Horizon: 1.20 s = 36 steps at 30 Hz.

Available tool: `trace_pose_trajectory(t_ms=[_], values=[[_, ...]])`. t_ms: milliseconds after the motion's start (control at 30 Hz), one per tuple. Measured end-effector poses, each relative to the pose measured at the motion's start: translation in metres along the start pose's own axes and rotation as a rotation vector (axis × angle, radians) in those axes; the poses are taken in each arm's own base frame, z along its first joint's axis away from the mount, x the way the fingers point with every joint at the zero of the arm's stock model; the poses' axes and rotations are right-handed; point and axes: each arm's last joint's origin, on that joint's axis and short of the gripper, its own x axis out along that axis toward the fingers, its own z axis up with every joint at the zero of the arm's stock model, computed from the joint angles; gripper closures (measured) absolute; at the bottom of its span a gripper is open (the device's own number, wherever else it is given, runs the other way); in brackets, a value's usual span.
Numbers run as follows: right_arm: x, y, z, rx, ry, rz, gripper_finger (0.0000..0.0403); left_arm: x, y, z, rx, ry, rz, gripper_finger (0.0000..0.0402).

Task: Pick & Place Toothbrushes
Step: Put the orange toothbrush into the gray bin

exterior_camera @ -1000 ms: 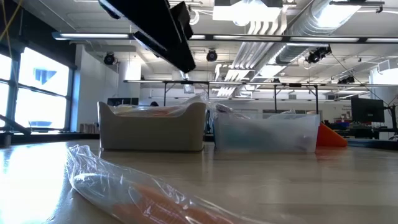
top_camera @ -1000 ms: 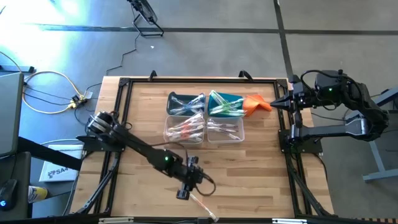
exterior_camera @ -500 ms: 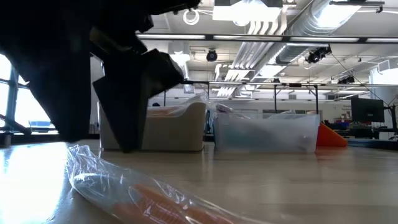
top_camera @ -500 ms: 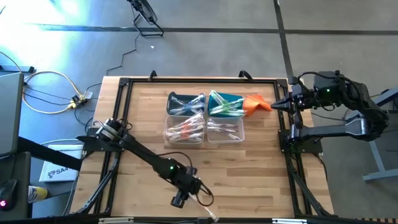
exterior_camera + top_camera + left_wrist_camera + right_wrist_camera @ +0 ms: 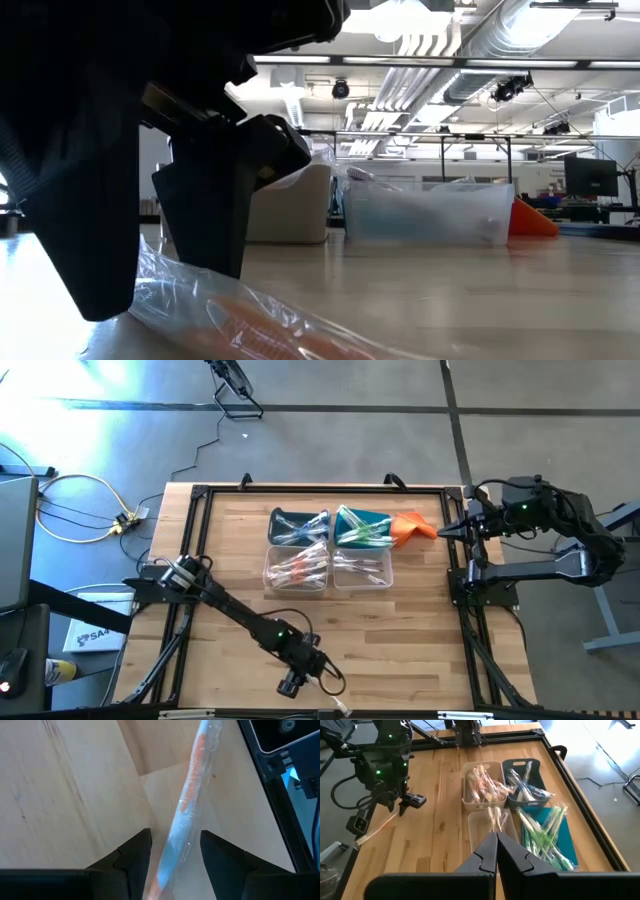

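One toothbrush [image 5: 192,795] with a pink-red handle, in a clear wrapper, lies flat on the wood by the table's near edge [image 5: 336,706]. My left gripper [image 5: 175,837] is open and slants down over it, one finger on each side of the wrapper near one end. The low view shows its dark fingers [image 5: 200,220] down at the wrapper [image 5: 250,320]; whether they touch it I cannot tell. My right gripper [image 5: 445,530] is shut and empty, held high at the table's right edge. More toothbrushes fill several bins [image 5: 330,545].
Two dark bins [image 5: 298,525] and two clear bins [image 5: 362,568] stand together at the far centre, with an orange cloth [image 5: 410,527] to their right. A black frame [image 5: 200,490] runs round the table. Bare wood lies between the bins and my left gripper.
My left gripper has sunk toward the table and a little toward the near edge, tipping more steeply down, so that its open fingers now stand either side of the toothbrush. The toothbrush has stayed where it was.
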Motion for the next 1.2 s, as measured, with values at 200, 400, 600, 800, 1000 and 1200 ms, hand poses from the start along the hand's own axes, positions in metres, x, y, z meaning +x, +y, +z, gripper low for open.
trace_pose_trajectory(t_ms=[200, 400, 600, 800, 1000, 1200], values=[[-0.0001, 0.0, 0.0, -0.006, 0.0, 0.001, 0.0401, 0.0072, 0.002, -0.0036, -0.004, 0.02, 0.01, 0.023], [-0.0001, 0.0, 0.0, -0.007, -0.001, 0.001, 0.04, 0.0081, 0.0025, -0.0046, -0.004, 0.023, 0.015, 0.0268], [-0.0001, 0.0, 0.0001, -0.007, -0.001, 0.001, 0.04, 0.0082, 0.0031, -0.0048, -0.023, 0.023, 0.023, 0.0337], [-0.0001, 0.0, 0.0001, -0.007, -0.001, 0.001, 0.04, 0.0082, 0.0035, -0.0051, -0.063, 0.024, 0.025, 0.0386], [-0.0001, 0.0001, 0.0001, -0.007, -0.001, 0.001, 0.04, 0.0087, 0.0031, -0.0034, -0.075, 0.005, 0.015, 0.0387], [-0.0002, 0.0001, 0.0001, -0.007, -0.002, 0.001, 0.04, 0.0087, 0.0023, -0.0003, -0.095, -0.025, 0.0, 0.0389]])
